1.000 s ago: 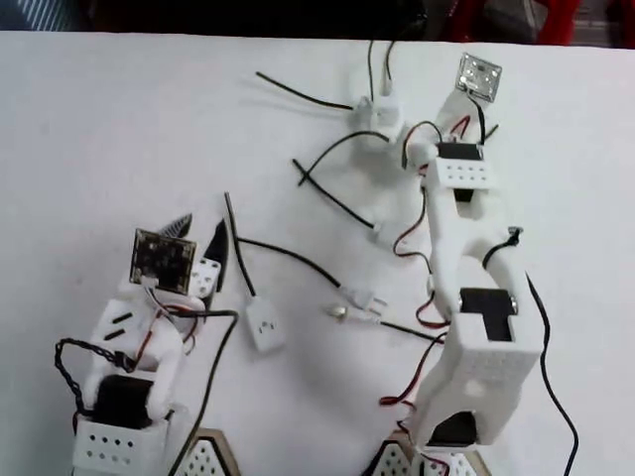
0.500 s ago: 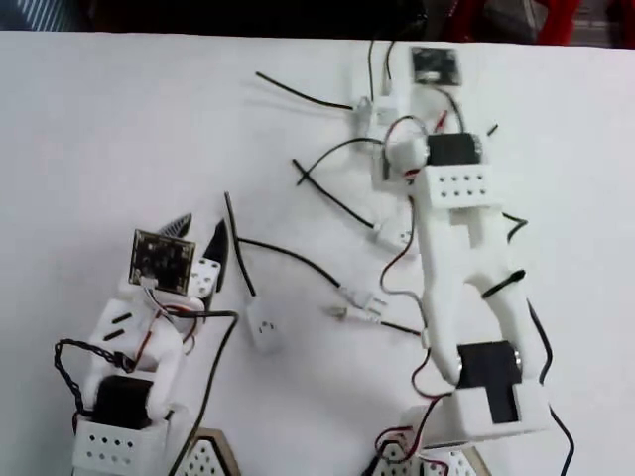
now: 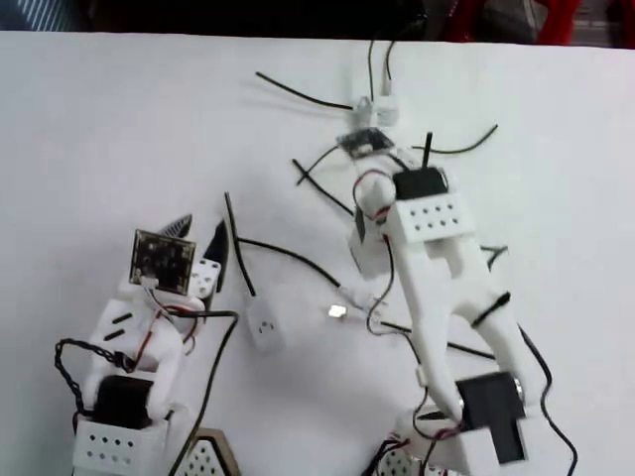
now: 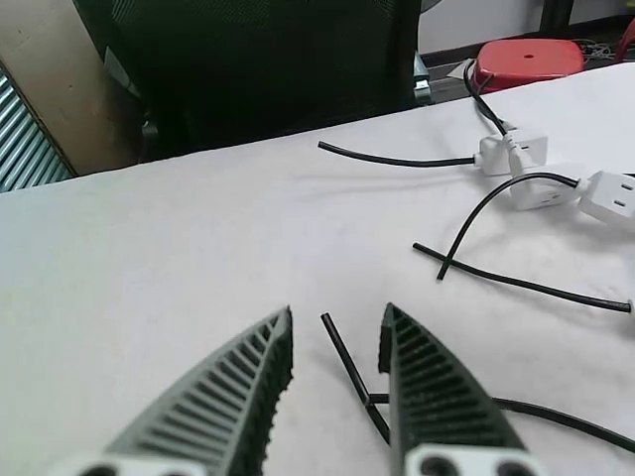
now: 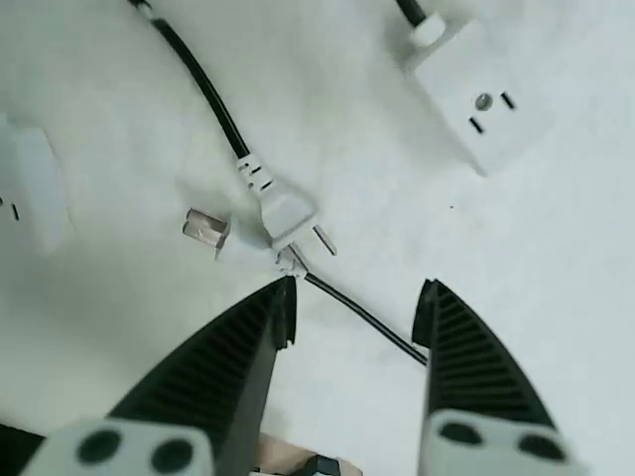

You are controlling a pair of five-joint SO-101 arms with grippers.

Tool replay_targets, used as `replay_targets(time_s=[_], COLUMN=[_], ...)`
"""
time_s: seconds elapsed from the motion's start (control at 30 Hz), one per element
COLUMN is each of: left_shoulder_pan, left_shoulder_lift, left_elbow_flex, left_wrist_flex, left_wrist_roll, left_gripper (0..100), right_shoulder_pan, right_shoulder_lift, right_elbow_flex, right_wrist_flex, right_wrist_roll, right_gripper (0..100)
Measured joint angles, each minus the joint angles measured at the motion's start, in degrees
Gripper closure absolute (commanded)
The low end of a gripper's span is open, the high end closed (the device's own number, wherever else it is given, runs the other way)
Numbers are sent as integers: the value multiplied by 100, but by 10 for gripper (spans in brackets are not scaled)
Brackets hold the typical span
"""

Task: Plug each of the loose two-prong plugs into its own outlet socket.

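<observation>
A white table (image 3: pixel 119 129) reaches back to a dark strip of room, where a black chair (image 4: pixel 258 59) and a red object (image 4: pixel 536 61) stand past its far edge.

Near the middle of the table lies a two-prong plug (image 5: pixel 283 213), white, on a black cable (image 5: pixel 198 84) that trails away across the surface. A second plug (image 5: pixel 243 253) lies against it with its flat prongs pointing the opposite way, and its own thin cable runs off under the right arm (image 3: pixel 437 278). Neither plug sits in a socket.

An outlet socket (image 3: pixel 266 324) lies face up just beside the plugs, on the side toward the left arm. A second outlet socket (image 5: pixel 476 99), with its slots showing and a cable at one end, lies near the plugs on the other side. Far outlet blocks (image 3: pixel 375 107) cluster toward the back of the table, with cables leading off from them.

The right gripper (image 5: pixel 357 297) hangs over the table just beside the two plugs. Its jaws are spread and hold nothing. One fingertip is close to the spot where the plugs meet; whether it touches them cannot be told. The second plug's cable passes on the table beneath the gap.

The left gripper (image 4: pixel 337 317) sits at the near left of the table, well apart from the plugs, its jaws also spread and empty. A loose black cable end (image 4: pixel 342 357) lies on the table, seen through the gap between its fingers.
</observation>
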Motion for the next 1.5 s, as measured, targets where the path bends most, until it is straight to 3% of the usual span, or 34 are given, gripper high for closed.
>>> replay_targets(time_s=[0.23, 0.47, 0.93, 1.07, 1.13, 1.5], left_shoulder_pan=[0, 0, 0, 0, 0, 0], left_shoulder_lift=[0, 0, 0, 0, 0, 0], left_elbow_flex=[9, 9, 9, 9, 9, 9], left_wrist_flex=[0, 0, 0, 0, 0, 0], left_wrist_roll=[0, 0, 0, 0, 0, 0], left_gripper=[846, 846, 846, 846, 846, 846], right_shoulder_pan=[-325, -730, -905, -800, -686, -527], right_shoulder_lift=[-378, -387, 1037, 1160, 1187, 176], right_elbow_flex=[1415, 1873, 1864, 1837, 1793, 1873], right_wrist_flex=[-1002, -2040, -2699, -2734, -2769, -2971], right_wrist_roll=[-70, 211, 571, 571, 571, 563], right_gripper=[808, 809, 810, 929, 987, 976])
